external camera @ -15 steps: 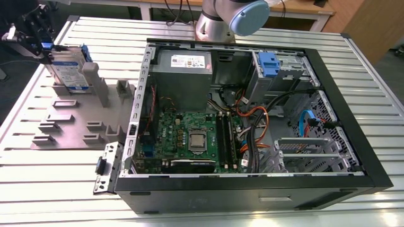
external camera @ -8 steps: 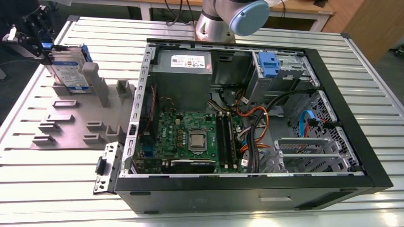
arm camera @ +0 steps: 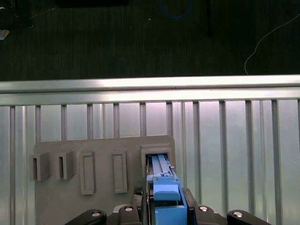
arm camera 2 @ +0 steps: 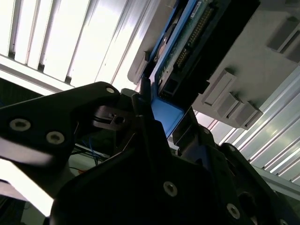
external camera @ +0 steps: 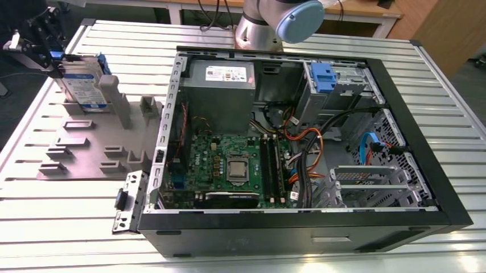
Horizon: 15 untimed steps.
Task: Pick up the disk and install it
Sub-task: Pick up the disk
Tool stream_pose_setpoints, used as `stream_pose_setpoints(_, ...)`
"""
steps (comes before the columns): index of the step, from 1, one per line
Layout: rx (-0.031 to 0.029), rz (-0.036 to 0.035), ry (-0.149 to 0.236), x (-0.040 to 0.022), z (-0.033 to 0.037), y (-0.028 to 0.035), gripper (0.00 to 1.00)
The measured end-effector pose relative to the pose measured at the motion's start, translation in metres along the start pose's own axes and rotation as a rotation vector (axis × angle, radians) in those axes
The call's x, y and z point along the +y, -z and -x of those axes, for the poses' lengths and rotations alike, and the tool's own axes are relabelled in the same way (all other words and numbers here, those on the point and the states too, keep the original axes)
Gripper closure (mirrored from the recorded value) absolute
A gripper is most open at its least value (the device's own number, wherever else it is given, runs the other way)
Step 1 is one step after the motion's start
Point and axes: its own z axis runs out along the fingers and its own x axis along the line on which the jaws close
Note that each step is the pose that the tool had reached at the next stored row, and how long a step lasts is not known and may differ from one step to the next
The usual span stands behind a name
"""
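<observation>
The disk (external camera: 79,85) stands on edge in a slot at the far end of a grey holder plate (external camera: 83,156), at the exterior view's left. It is silver-grey with a white-and-blue label and a blue bracket. My gripper (external camera: 52,57) sits over its top edge, shut on the blue bracket. In the first wrist view the bracket's blue end (arm camera: 165,194) lies between the gripper (arm camera: 165,211) fingers, with the disk's lower end in the holder slot (arm camera: 157,154). The second wrist view shows the disk's circuit side (arm camera 2: 187,42) and the blue bracket (arm camera 2: 165,115) pinched by a dark finger (arm camera 2: 143,110).
An open black computer case (external camera: 304,142) lies on the slatted metal table (external camera: 425,85), motherboard and cables exposed. A grey drive cage with a fixed blue handle (external camera: 322,77) sits at its far side. The holder plate carries several other raised slots (external camera: 114,151). The table edge (arm camera: 150,86) runs past the holder.
</observation>
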Motion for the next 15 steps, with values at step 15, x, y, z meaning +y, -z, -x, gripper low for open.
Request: stream_pose_setpoints(15,0.0,0.0,0.0,0.0,0.0,-0.0002,0.63)
